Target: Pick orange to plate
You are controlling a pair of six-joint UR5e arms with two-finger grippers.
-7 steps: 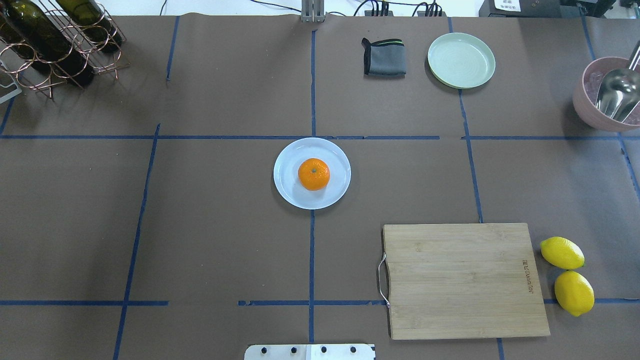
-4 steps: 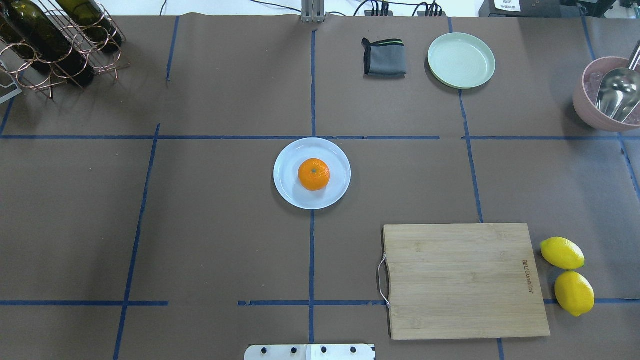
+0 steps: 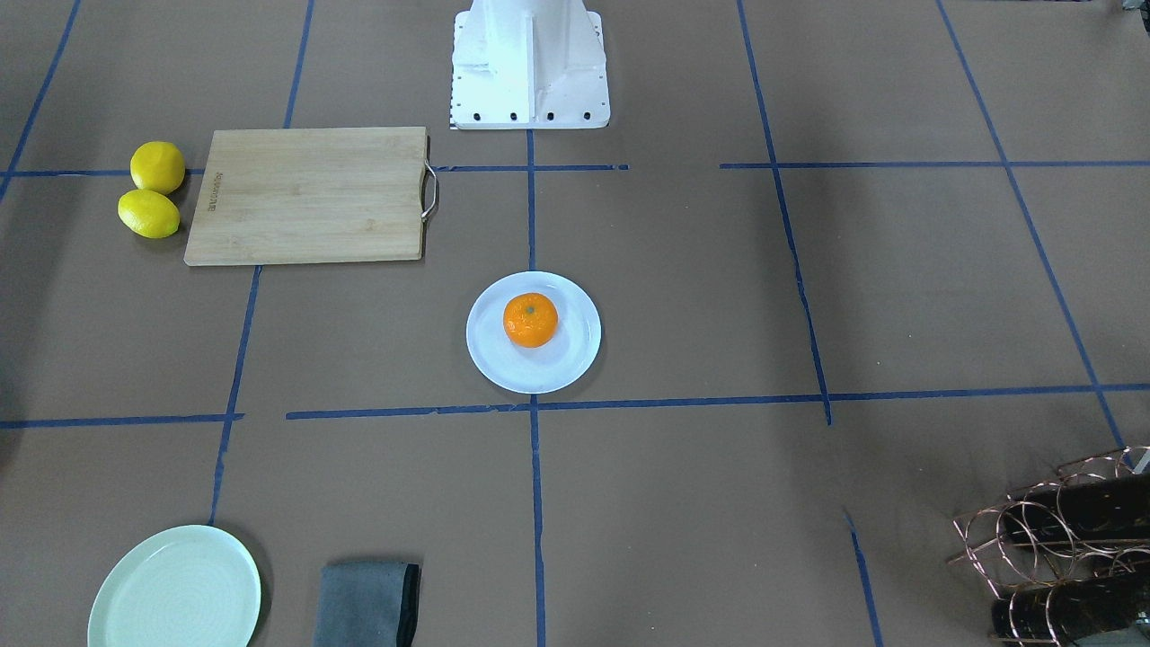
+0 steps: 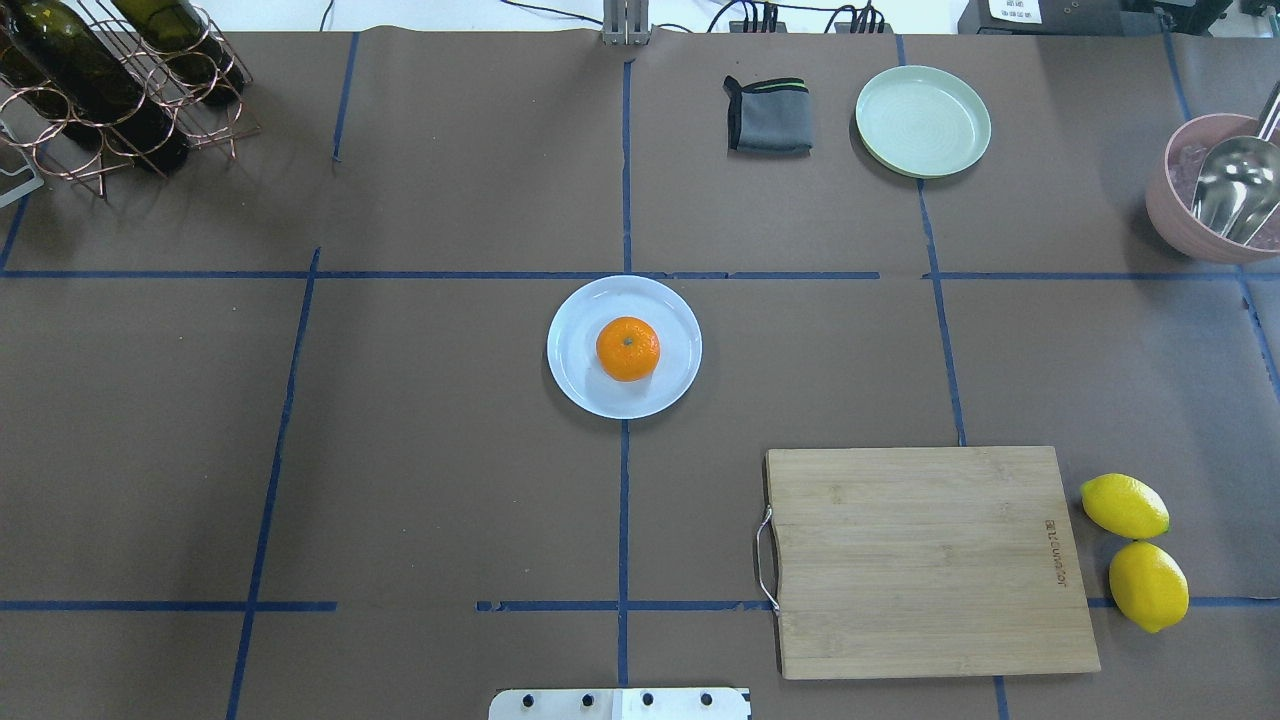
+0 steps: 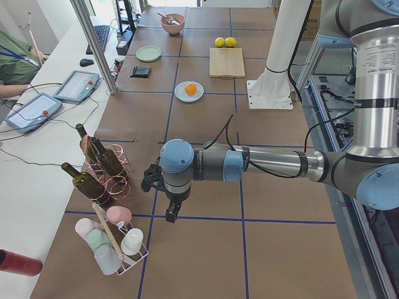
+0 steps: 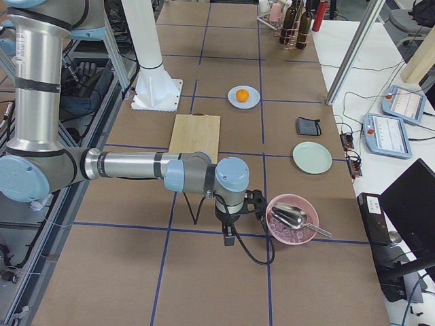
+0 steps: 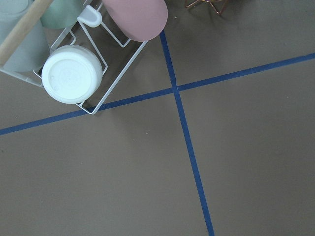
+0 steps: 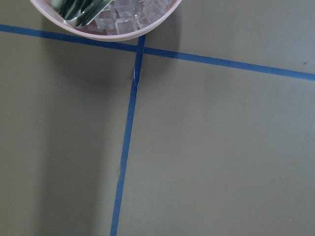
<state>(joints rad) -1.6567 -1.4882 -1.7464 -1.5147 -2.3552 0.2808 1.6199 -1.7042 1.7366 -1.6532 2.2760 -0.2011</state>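
The orange (image 4: 628, 348) rests stem-dimple up in the middle of the white plate (image 4: 575, 350) at the table's centre, also seen as orange (image 3: 530, 319) on plate (image 3: 575, 358) from the front. No gripper is near it. My left gripper (image 5: 168, 210) hangs over bare table far off at the left end, beside the bottle rack; whether it is open or shut I cannot tell. Far off at the right end my right gripper (image 6: 230, 234) hangs next to the pink bowl, its state likewise unclear. Neither wrist view shows any fingers.
A wooden cutting board (image 4: 930, 560) lies front right with two lemons (image 4: 1135, 550) beside it. A pale green plate (image 4: 922, 120) and a grey cloth (image 4: 768, 115) sit at the back. A pink bowl (image 4: 1180, 215) with a scoop is far right, a wine rack (image 4: 100, 90) far left.
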